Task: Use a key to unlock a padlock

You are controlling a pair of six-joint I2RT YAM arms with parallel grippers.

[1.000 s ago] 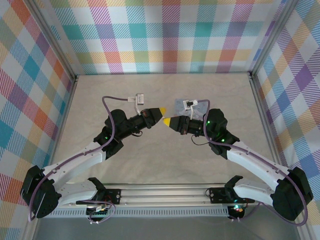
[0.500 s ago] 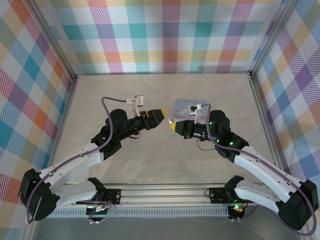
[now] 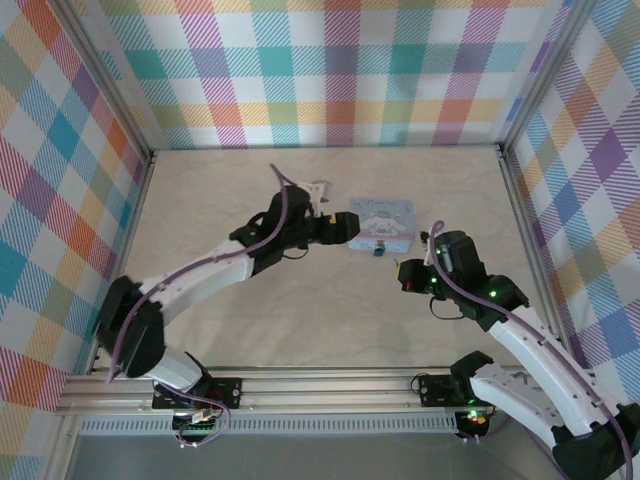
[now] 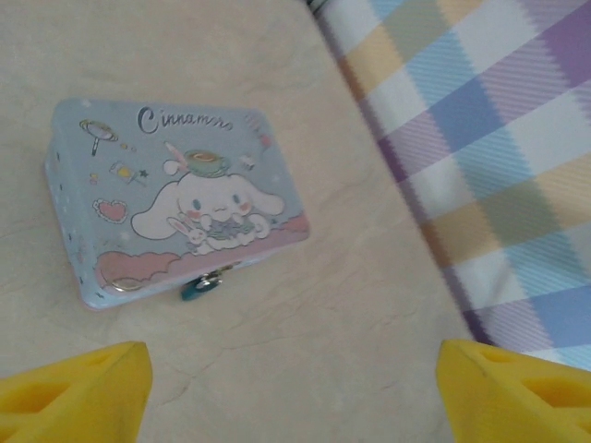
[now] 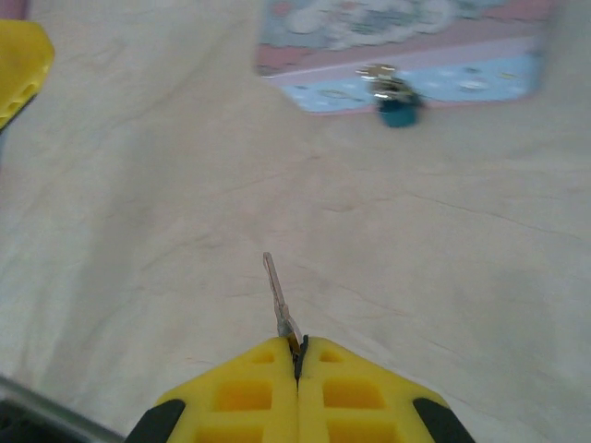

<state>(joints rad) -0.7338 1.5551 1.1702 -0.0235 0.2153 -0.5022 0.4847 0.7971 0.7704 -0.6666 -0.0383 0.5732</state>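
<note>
The tiny blue-teal padlock [image 3: 380, 250] hangs on the clasp at the front of the light-blue cartoon tin [image 3: 381, 219]. In the left wrist view the padlock [image 4: 199, 287] lies ahead and to the left, below the tin [image 4: 175, 198]. My left gripper [image 4: 295, 397] is open, its yellow fingers [image 4: 74, 392] wide apart and holding nothing; from above, the left gripper [image 3: 345, 229] sits just left of the tin. My right gripper [image 5: 297, 346] is shut on the key [image 5: 277, 293], whose thin blade points toward the padlock [image 5: 397, 109]. Seen from above, the right gripper [image 3: 408, 275] is near the padlock's right side.
The tin [image 5: 406, 37] sits mid-table toward the back. Plaid walls enclose the pale table [image 3: 300, 300] on three sides, and the back wall [image 4: 499, 148] is close beyond the tin. A yellow finger of the left gripper [image 5: 18, 69] shows at the upper left of the right wrist view.
The left arm has swung right and forward to the tin's left side and its fingers have parted. The right arm has drawn back toward the near right with the key, uncovering the tin.
</note>
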